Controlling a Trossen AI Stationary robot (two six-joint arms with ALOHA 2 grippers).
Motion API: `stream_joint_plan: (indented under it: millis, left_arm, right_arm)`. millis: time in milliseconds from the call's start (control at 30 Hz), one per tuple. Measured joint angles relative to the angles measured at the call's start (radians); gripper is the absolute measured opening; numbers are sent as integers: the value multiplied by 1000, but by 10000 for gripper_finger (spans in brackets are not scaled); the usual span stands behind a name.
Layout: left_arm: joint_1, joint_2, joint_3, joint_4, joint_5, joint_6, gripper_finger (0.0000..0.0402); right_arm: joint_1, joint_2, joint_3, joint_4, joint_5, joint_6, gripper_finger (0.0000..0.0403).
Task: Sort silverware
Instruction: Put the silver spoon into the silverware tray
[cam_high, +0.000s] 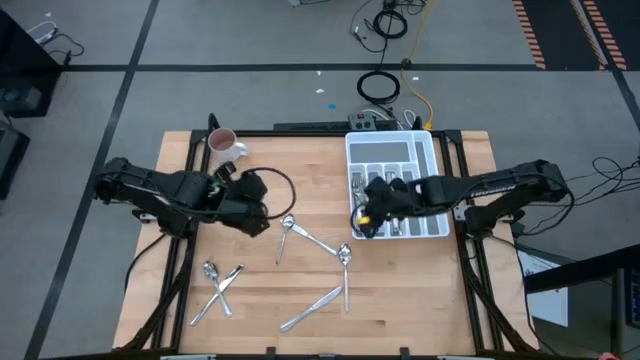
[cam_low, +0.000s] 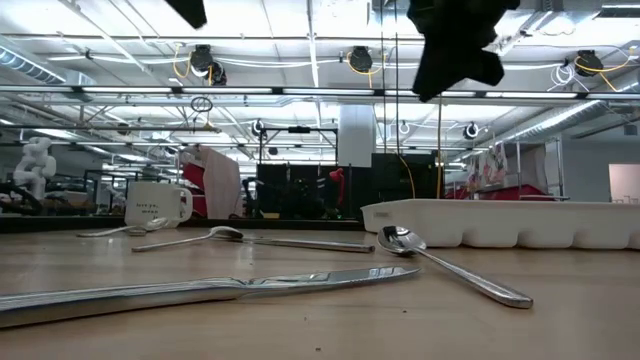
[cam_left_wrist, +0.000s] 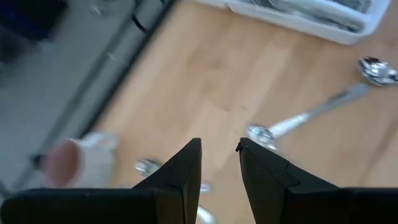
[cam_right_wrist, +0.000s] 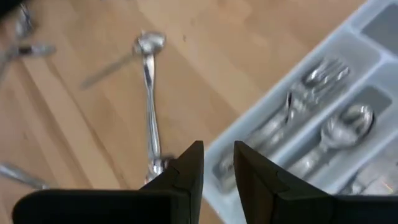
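Several pieces of silverware lie loose on the wooden table: two spoons (cam_high: 305, 236) near the middle, a third spoon (cam_high: 345, 262), a knife (cam_high: 312, 310) near the front edge, and a crossed pair (cam_high: 220, 285) at front left. More silverware lies in the white divided tray (cam_high: 432, 190). My left gripper (cam_high: 268, 218) hangs open above the table, left of the middle spoons (cam_left_wrist: 311, 115); nothing is between its fingers (cam_left_wrist: 219, 146). My right gripper (cam_high: 362, 218) hangs open over the tray's near left corner (cam_right_wrist: 217, 146), empty, above forks and spoons (cam_right_wrist: 323, 118).
A white mug (cam_high: 222, 146) stands at the table's far left, behind my left arm. The tray (cam_low: 500, 222) fills the far right. In the low view, a knife (cam_low: 220, 290) and a spoon (cam_low: 450, 265) lie close to the front edge.
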Motion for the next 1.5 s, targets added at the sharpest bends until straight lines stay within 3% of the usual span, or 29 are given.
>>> stream_joint_plan:
  millis: [133,300,633,833,1033,1267,1500]
  left_arm:
    - [58,9,-128,130,81,-15,116]
    - [164,9,-312,289,170,-216,116]
    - [274,11,-567,664,360,-373,116]
    - [271,50,-613,676,424,-413,128]
    - [211,116,-623,747,445,-473,179]
    - [160,221,-622,783,474,-528,229]
    - [160,302,-622,892,451,-553,235]
  right_arm:
    - [76,6,1,-57,0,67,76]
    - [193,1,1,-100,11,203,76]
    - [439,1,1,-162,150,462,75]
    - [530,1,1,-173,219,554,75]
    - [584,11,-3,-178,286,603,75]
    - [617,13,-60,-175,287,683,75]
    - [631,13,-115,-136,288,725,75]
